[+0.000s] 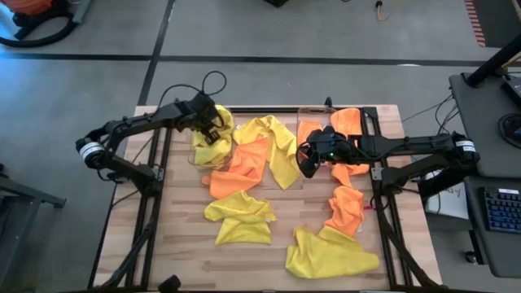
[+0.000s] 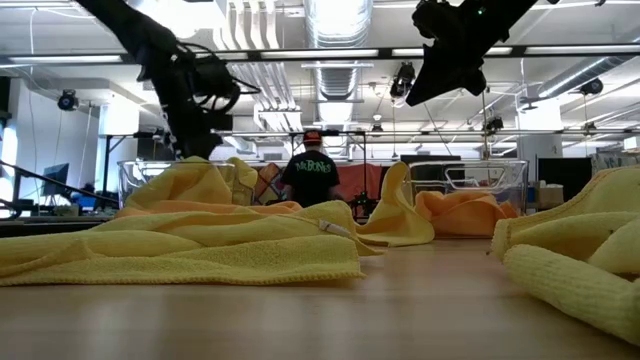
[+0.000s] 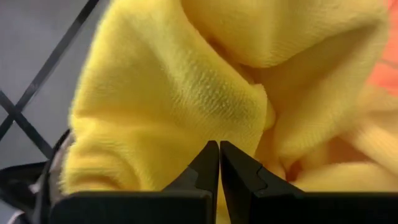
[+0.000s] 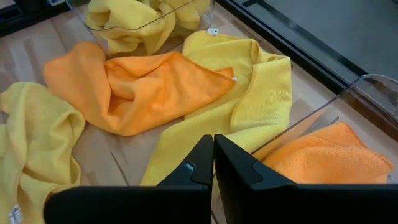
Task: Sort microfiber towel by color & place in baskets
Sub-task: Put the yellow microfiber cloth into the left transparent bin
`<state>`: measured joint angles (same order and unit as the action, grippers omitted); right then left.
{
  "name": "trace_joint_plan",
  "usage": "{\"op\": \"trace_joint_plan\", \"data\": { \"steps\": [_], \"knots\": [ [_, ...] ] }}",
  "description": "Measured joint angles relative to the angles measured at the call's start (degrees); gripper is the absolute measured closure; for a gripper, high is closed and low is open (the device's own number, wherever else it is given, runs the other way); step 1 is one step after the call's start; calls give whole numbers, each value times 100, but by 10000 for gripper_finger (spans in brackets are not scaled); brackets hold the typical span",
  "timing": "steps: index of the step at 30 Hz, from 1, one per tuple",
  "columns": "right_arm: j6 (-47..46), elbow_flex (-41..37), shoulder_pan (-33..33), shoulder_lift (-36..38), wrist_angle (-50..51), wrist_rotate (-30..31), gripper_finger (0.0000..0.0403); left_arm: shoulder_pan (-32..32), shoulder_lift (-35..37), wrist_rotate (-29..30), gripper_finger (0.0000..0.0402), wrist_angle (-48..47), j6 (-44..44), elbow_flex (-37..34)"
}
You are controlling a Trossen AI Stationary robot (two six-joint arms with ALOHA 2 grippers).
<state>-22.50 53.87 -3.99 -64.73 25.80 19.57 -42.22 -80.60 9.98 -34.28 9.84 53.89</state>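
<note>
Inspecting your left gripper: fingers pressed together, empty, poised just above the yellow towels heaped in the left basket, seemingly post-drop. Your right gripper, likewise closed on nothing, hovers beside the orange-filled basket; unsorted towels, including an orange towel, lie on the table beneath and beyond.

Left basket mostly hidden under left arm and yellow towels; low view: person too far for detail.
</note>
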Motion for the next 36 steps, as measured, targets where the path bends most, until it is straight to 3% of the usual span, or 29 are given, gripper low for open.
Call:
{"op": "trace_joint_plan", "data": {
  "steps": [6,14,23,36],
  "knots": [
    [3,0,0,0,-35,0,394,0,7,-191,402,-743,202,910],
    [59,0,0,0,-127,4,394,-86,-216,-345,401,827,346,1366],
    [29,0,0,2,-123,2,394,-335,-1270,-282,401,877,320,1616],
    [42,-39,0,2,-103,2,394,-290,-1372,-306,401,-508,210,1954]
  ]
}}
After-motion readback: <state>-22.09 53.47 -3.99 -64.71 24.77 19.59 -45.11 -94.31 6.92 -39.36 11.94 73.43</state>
